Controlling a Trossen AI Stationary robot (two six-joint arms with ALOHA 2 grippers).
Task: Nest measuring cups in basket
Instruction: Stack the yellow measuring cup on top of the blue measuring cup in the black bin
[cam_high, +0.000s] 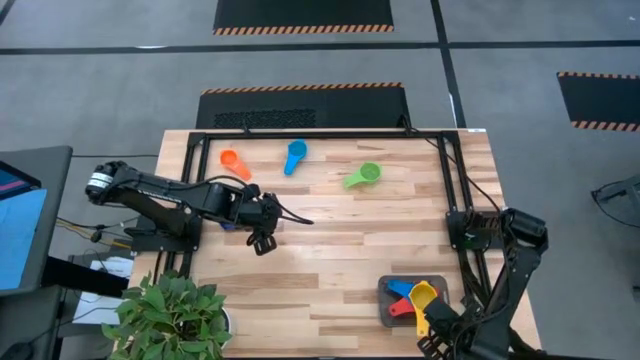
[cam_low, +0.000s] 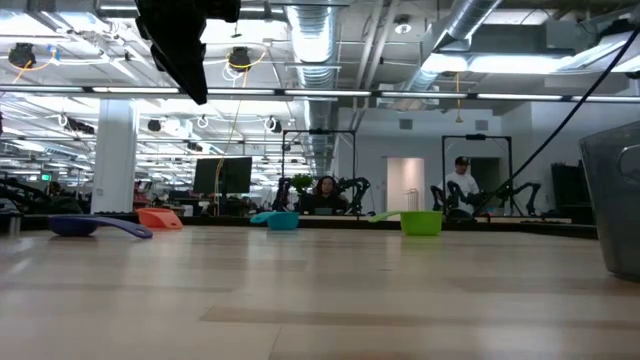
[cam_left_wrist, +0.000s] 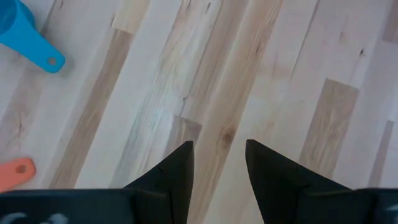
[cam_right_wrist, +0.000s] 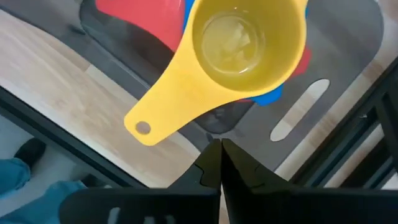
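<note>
— Where have the cups got to?

— Three are in the basket (cam_high: 386, 308) already, down by the desk's (cam_high: 330, 250) near right corner: a red cup (cam_high: 400, 307) and a blue cup (cam_high: 401, 290) underneath, and the yellow cup (cam_high: 422, 297) sitting on top of them with its handle pointing out over the near rim.

— And the rest?

— Three lie in a loose row along the far edge. The orange cup (cam_high: 234, 163) is nearest the far left corner, a lighter blue cup (cam_high: 295, 155) is in the middle, and the green cup (cam_high: 364, 176) is to its right, a bit further in from the edge. They're well apart from one another, all resting on the bare wood.

— What's the right hand doing?

— The right hand (cam_right_wrist: 219, 163) hangs at the near right corner, just off the basket's near edge. Its fingers are pressed together with nothing between them. The yellow cup's handle is close by but not touching it.

— The left one?

— The left hand (cam_high: 262, 240) is over the left part of the desk, toward the middle, pointing down at bare boards. Its fingers are apart and empty. The orange and lighter blue cups sit beyond it toward the far edge.

— Anything else around?

— A potted plant (cam_high: 170, 310) at the near left corner, and people across the room behind the desk.
</note>
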